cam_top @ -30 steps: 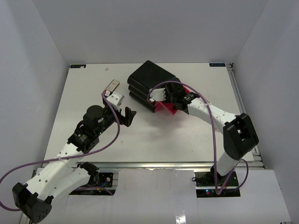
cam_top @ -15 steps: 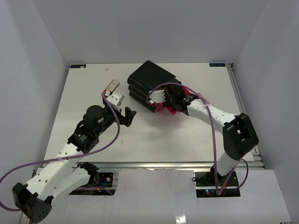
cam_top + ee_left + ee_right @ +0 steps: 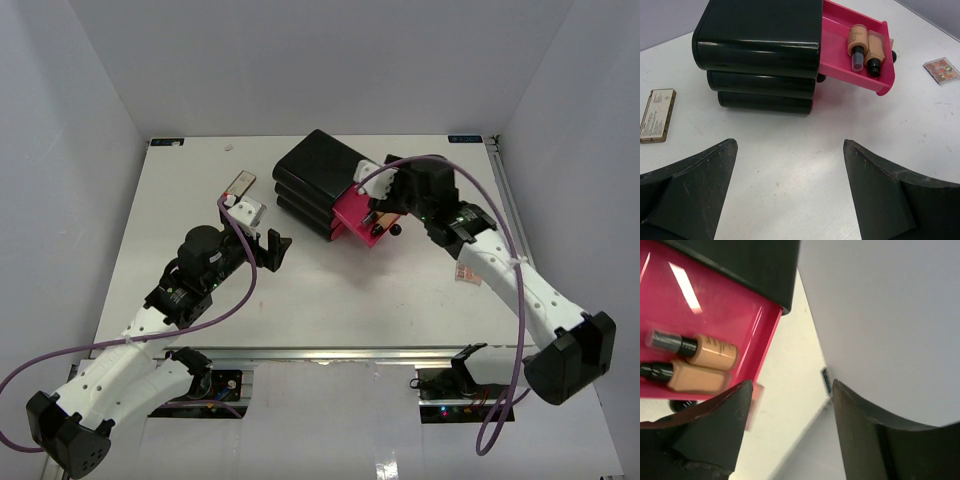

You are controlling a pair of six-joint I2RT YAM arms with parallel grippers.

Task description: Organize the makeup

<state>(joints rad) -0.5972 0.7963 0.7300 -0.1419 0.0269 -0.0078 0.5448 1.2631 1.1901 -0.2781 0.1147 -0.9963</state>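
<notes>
Bottles (image 3: 858, 44) lie side by side in the pink drawer (image 3: 837, 50), which is pulled out at the right of the black box (image 3: 757, 45) on the far half of the table (image 3: 330, 300). The right gripper (image 3: 791, 387) hangs just above the drawer's right edge, jaws parted, nothing between them and nothing touched. The left gripper (image 3: 789, 145) hovers near the box's left side, jaws spread fully and empty, clear of the table. Not yet put away are a tan case (image 3: 657, 115), flat on the table left of the box, and a palette (image 3: 941, 71), flat on the table right of the drawer and near the right arm.

The step in hand looks like fetching the next item for the drawer, and the palette is the natural pick for the right gripper. As it lies flat, the jaws would do best to drop straight down across its narrower span and close low on its edges without scraping the table. The carry should clear the drawer's pink wall. The palette should go down in the bare part of the drawer, beside the bottles, not on them. The case falls to the left gripper.
</notes>
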